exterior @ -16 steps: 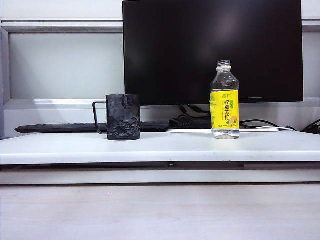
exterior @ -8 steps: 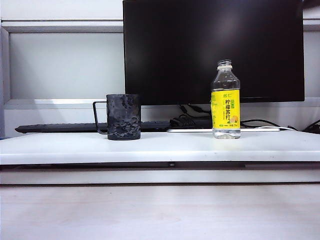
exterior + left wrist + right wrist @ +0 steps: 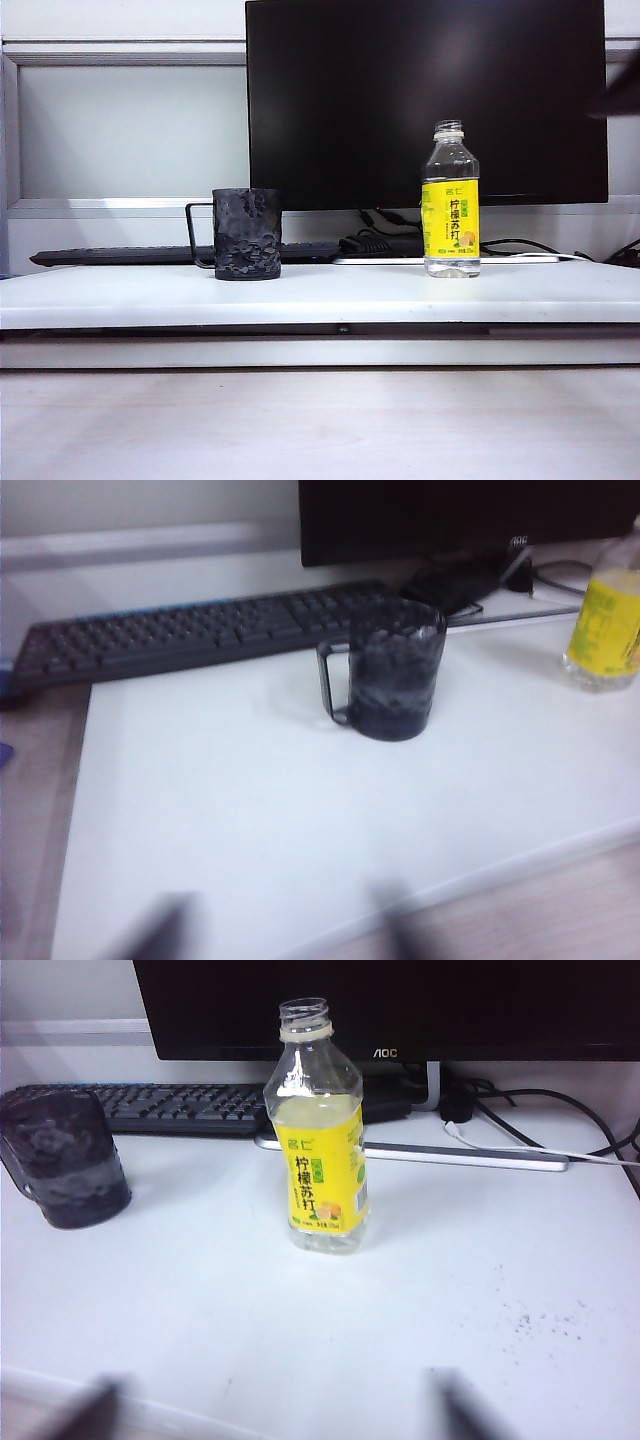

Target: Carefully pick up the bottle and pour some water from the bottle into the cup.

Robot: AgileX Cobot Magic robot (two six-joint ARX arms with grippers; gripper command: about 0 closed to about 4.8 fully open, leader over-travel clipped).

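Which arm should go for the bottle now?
Right. Its wrist view frames the bottle between its blurred fingers; the left gripper faces the cup, with the bottle off to the side.

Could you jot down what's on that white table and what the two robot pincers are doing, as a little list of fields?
bottle: clear, yellow label, no cap, upright on the white table, right of the cup
cup: dark hammered mug, upright, wire handle facing away from the bottle
behind them: black monitor, keyboard
left pincer: blurred fingertips apart, short of the cup, holding nothing
right pincer: blurred fingertips apart, short of the bottle, holding nothing
pouring: not started
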